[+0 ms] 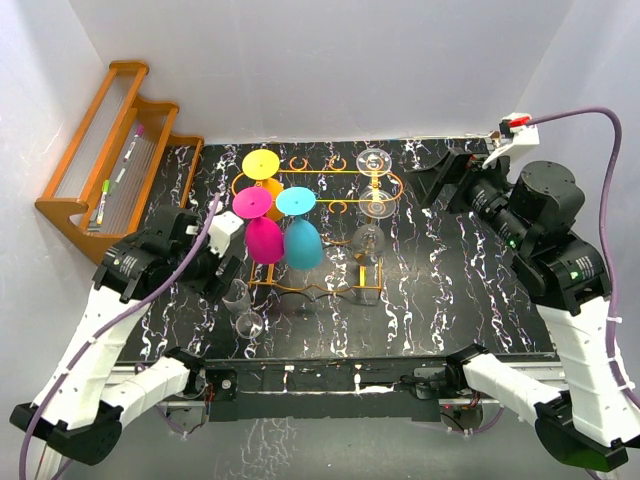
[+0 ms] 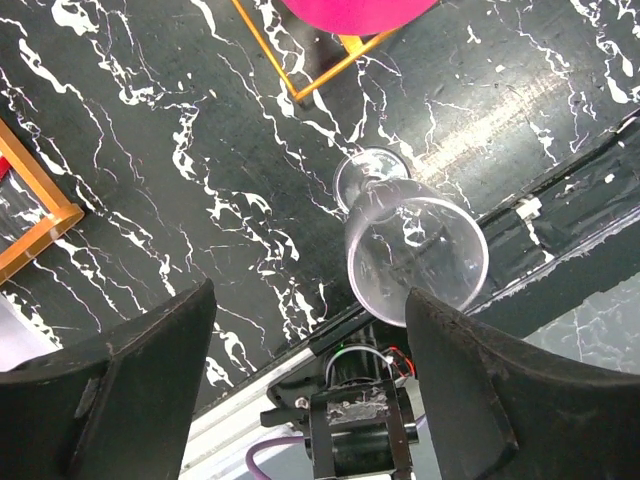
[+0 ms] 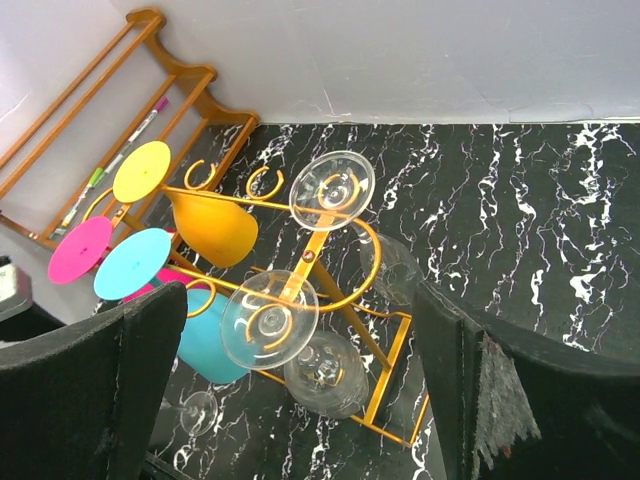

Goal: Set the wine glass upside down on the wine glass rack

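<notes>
A: So, which step is running here?

B: The pick-up, I'm judging. The clear wine glass (image 2: 415, 260) is sitting on the tabletop (image 1: 450, 290) near its front edge, close to the wine glass rack (image 1: 335, 172). It is standing upright. The left fingers (image 2: 150, 360) are hovering above it, spread wide and gripping nothing. The bowl is showing between them in the wrist view but touching neither.

A: And the other arm?

B: The right fingers (image 3: 100, 370) are spread too, holding nothing, and pointing at the rack from the far right side.

A: What is the next move asking for?

B: Probably lowering the left fingers around the stem or bowl and closing gently. Then the glass is needing turning over so its foot slides into a free loop. Coloured glasses (image 1: 283, 240) are hanging on the rack's left side, so the carrying path is looking tight there.
</notes>
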`<state>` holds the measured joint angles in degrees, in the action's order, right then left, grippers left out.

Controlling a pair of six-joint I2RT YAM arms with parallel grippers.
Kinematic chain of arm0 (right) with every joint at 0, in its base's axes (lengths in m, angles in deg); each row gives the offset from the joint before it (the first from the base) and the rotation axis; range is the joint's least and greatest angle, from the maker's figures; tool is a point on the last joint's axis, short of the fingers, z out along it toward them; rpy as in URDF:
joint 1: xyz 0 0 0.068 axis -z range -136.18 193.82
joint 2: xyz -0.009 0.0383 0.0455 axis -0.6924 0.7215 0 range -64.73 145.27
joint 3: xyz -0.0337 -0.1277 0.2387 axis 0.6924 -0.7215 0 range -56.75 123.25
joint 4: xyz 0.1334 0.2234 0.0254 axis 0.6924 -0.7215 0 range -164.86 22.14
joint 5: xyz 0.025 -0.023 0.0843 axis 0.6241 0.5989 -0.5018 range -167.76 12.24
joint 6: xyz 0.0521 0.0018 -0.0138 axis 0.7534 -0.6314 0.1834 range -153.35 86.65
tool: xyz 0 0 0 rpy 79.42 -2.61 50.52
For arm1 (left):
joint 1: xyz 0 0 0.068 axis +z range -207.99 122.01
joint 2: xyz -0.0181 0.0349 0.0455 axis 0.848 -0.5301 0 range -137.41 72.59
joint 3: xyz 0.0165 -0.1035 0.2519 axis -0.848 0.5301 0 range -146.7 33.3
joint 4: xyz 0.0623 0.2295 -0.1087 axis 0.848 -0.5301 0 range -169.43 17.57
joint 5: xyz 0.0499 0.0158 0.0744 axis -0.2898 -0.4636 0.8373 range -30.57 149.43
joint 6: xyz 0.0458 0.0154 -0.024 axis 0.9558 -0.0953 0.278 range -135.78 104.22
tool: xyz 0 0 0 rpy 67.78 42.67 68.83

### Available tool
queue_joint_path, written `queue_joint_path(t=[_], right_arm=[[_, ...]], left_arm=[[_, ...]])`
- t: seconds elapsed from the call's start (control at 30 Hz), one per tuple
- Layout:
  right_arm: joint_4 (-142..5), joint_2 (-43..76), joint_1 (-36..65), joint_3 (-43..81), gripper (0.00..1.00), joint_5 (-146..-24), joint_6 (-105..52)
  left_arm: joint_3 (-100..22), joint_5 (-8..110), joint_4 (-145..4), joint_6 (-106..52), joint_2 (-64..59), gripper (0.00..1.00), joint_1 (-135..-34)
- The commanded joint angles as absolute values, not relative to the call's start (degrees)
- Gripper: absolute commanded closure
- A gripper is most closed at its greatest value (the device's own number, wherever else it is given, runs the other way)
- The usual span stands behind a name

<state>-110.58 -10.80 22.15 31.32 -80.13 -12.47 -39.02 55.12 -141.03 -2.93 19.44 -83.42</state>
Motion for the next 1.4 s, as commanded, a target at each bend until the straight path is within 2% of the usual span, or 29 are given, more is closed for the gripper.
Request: queue_joint_path(t=[0.0,0.2,0.33,0.47,0.7,0.9,1.0,1.37], right_arm=[[-109.3,-12.5,22.4,32.0,0.02,-82.0,-12.8],[-109.3,-12.3,22.3,32.2,0.02,-81.6,-14.0],[-108.7,-12.1,22.3,32.1,0.02,-81.1,-15.0],[-108.6,-12.3,22.4,31.2,0.02,-80.6,-15.4],[-108.7,-12.3,22.3,31.6,0.02,-79.9,-16.2],[-108.1,-12.0,22.3,32.3,0.02,-80.0,-15.9],[-107.9,-12.1,22.4,32.5,0.02,-80.2,-15.5],[-107.9,-12.2,22.3,32.4,0.02,-80.4,-14.6]], left_arm=[[-39.5,55.0,-138.8,-3.0,18.1,0.27,-82.5],[-40.1,52.8,-138.3,-2.5,14.4,0.3,-82.4],[-38.3,51.1,-137.9,-1.5,12.0,0.39,-82.4],[-36.5,51.1,-136.7,-1.1,11.1,0.52,-82.4],[-35.8,51.6,-136.2,-0.8,12.5,0.55,-82.4],[-35.9,51.5,-136.7,-0.8,14.1,0.82,-82.4],[-36.0,51.9,-137.1,-0.7,15.1,1.0,-82.4],[-39.0,49.9,-144.0,1.1,19.9,1.0,-82.4]])
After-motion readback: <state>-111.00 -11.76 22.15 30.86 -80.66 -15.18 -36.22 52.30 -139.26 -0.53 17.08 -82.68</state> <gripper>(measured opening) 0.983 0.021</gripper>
